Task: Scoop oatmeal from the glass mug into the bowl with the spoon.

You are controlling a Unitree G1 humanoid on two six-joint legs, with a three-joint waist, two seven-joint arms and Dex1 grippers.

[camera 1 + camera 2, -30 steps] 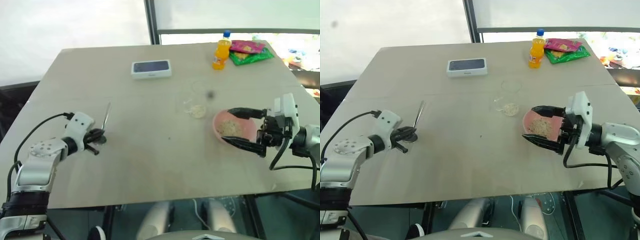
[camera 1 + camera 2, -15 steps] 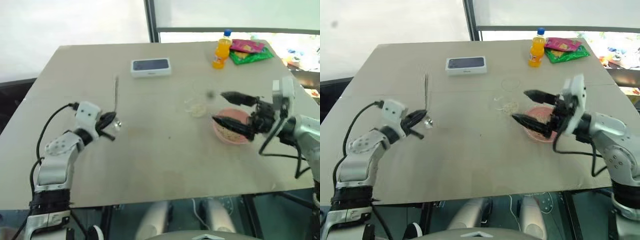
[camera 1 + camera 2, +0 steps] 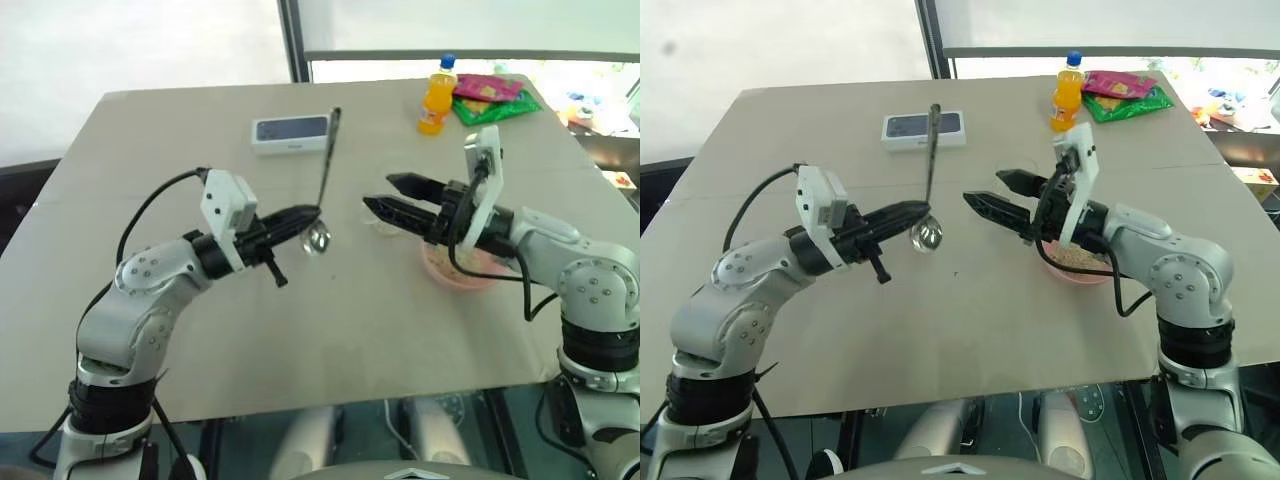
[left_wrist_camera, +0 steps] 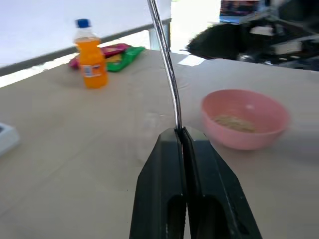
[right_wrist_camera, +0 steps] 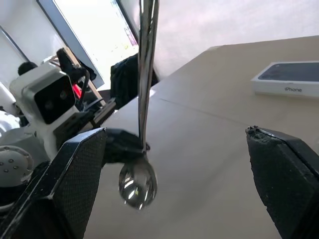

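- The left gripper is clamped shut on the spoon, gripping it low on the handle just above the spoon's bowl, which hangs below the fingertips while the handle rises upright above them.
- The right gripper stands wide, its two fingers well apart with nothing between them, pointing at the left gripper from just across a small gap.
- The pink bowl sits on the table under the right wrist, behind that gripper's fingertips; oatmeal lies in its bottom.
- The glass mug can barely be made out, just under and beside the right fingers, between them and the bowl.
- Beyond the spoon's handle, a white box lies flat on the table.
- An orange bottle stands well past the right gripper, with snack packets just beside it.
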